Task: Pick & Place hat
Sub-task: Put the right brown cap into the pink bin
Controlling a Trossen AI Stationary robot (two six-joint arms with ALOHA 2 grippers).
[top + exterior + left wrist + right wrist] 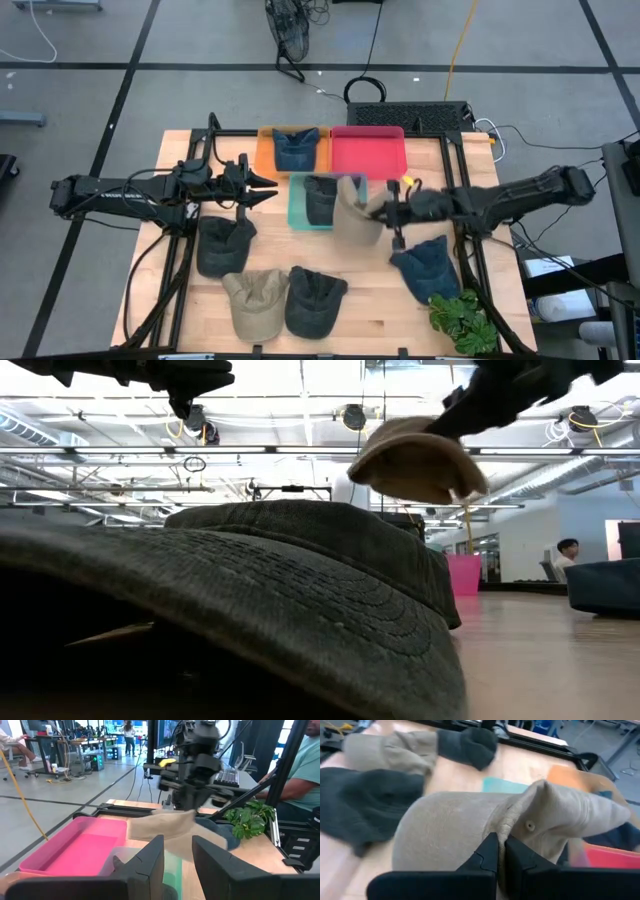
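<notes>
My right gripper [386, 212] is shut on a tan hat [353, 210], which hangs in the air beside the right edge of a teal tray [297, 208]; the low view shows the hat [415, 460] well above the table. A dark hat [320, 197] lies in the teal tray. An orange tray [266, 150] holds a blue hat [296, 150], and a pink tray [368, 152] stands next to it. My left gripper [268, 187] hovers left of the teal tray, open, with nothing between its fingers [150, 857]. My right gripper pinches a bunched fold of the tan hat's crown [516, 822], near an eyelet, between its two fingers [487, 852]. The fingers come from the table's right side, slanting a little downward. The hat is lifted clear of the table and hangs in front of the fingers.
Loose hats lie on the near half of the table: a dark one [225, 243], a tan one [255, 300], another dark one [315, 298] and a blue one [428, 265]. A green plant [462, 320] stands at the near right corner. A person sits beyond the table's right side [300, 770].
</notes>
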